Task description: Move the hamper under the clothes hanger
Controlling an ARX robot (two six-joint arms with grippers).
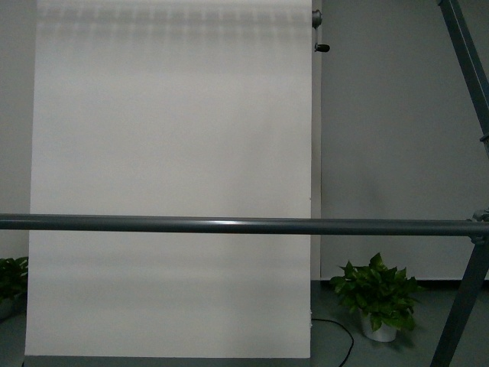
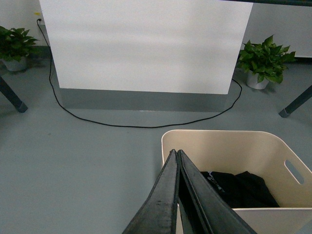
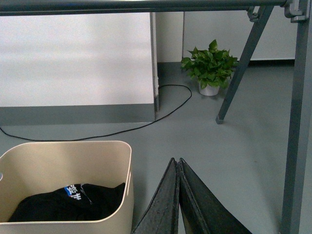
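Screen (image 1: pixel 172 176): large white panel, upright on the grey floor, filling most of the front view; its lower edge also shows in both wrist views.
Floor (image 2: pixel 83 165): plain grey, bare around the hamper.
Rail (image 1: pixel 229 225): grey horizontal bar crossing the front view in front of the screen; joined at the right to a slanted grey leg (image 1: pixel 467 290). No hanger is visible on the rail in any view.
Hamper (image 2: pixel 234 146): cream-beige bin with rounded corners and a thick rim, standing on the floor in front of the screen, apart from it. Oval handle slot (image 2: pixel 294 171) in one end wall. In the right wrist view the hamper (image 3: pixel 73 161) sits just beside the right gripper.
Shirt (image 2: pixel 239 189): black garment, crumpled in the bottom of the hamper; a small white mark shows on it in the right wrist view (image 3: pixel 73 191).
Cable (image 2: pixel 122 124): black, lying in a loose curve on the floor along the foot of the screen.
Plants: one potted plant (image 1: pixel 378 294) at the right of the screen, another (image 1: pixel 11 279) at the left, both on the floor.
Left gripper (image 2: pixel 177 161): jaws pressed together, holding nothing, tip above the hamper's near rim.
Right gripper (image 3: pixel 176 168): jaws pressed together, holding nothing, over bare floor.
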